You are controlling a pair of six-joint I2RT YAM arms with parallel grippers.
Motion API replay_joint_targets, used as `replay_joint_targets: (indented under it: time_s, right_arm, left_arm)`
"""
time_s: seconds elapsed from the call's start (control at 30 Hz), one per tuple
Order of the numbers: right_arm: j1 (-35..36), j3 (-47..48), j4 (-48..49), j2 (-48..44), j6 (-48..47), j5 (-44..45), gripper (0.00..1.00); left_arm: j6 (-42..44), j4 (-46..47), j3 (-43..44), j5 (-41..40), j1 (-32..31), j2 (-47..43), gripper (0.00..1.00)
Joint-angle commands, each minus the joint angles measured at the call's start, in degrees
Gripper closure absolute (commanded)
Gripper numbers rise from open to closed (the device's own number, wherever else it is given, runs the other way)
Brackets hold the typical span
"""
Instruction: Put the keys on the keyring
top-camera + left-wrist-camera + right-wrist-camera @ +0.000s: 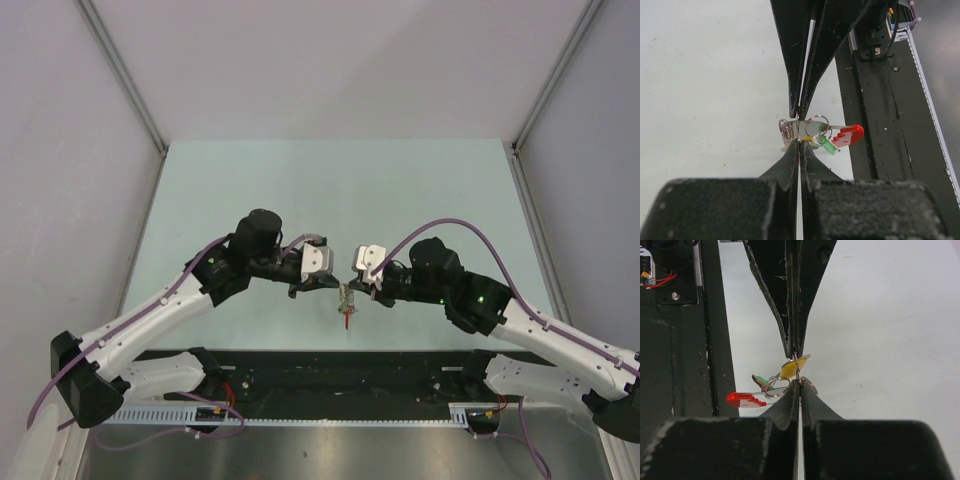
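Both arms reached inward so their tips met over the bench [300, 180], just inside the middle of its near edge. I judged this was so each could steady the small bundle for the other while a key was worked onto the wire.

The left hand [333, 287] was clenched, its fingers pressed together with no gap showing. The right hand [360, 291] was clenched the same way, pointing straight at it. In both wrist views the two sets of tips almost touched, with a thin sliver of wire pinched between them. That seemed to be the keyring [786, 128], a cluster of fine metal loops, gripped from opposite sides. Exactly which loop each hand held was too small to tell.

The bundle hung in the air at the meeting point, off the bench surface.

- **Yellow key** [790, 369]: sat right at the tips, touching the pinched wire.
- **Green key** [828, 145]: hung just beside the wire, toward the near edge of the bench.
- **Red key** [851, 134]: stuck out furthest, pointing toward the dark rail [880, 150] along the near edge.

All three appeared to hang from the loops, so the threading looked nearly complete, though I could not confirm each one was fully seated.
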Motion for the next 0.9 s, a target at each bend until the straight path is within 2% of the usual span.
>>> replay_joint_targets:
  time_s: [0.0, 0.2, 0.7, 0.87]
  right_arm:
    - [0.9, 1.5, 6.7, -0.7, -0.4, -2.5, 1.00]
    - [1.1, 1.5, 6.8, -0.8, -0.3, -2.7, 1.00]
    - [1.5, 1.5, 6.7, -1.3, -0.2, -0.6, 1.00]
    - [1.5, 1.5, 5.1, -1.7, -0.3, 1.9, 1.00]
  left_arm:
    - [0.5, 1.3, 1.6, 3.5, -1.1, 0.0, 1.00]
    - [-1.5, 3.8, 0.8, 3.6, -1.1, -0.4, 1.00]
    - [-1.6, 2.4, 1.6, 4.5, -1.7, 0.9, 1.00]
    - [-2.1, 3.3, 1.2, 1.7, -1.7, -0.1, 1.00]
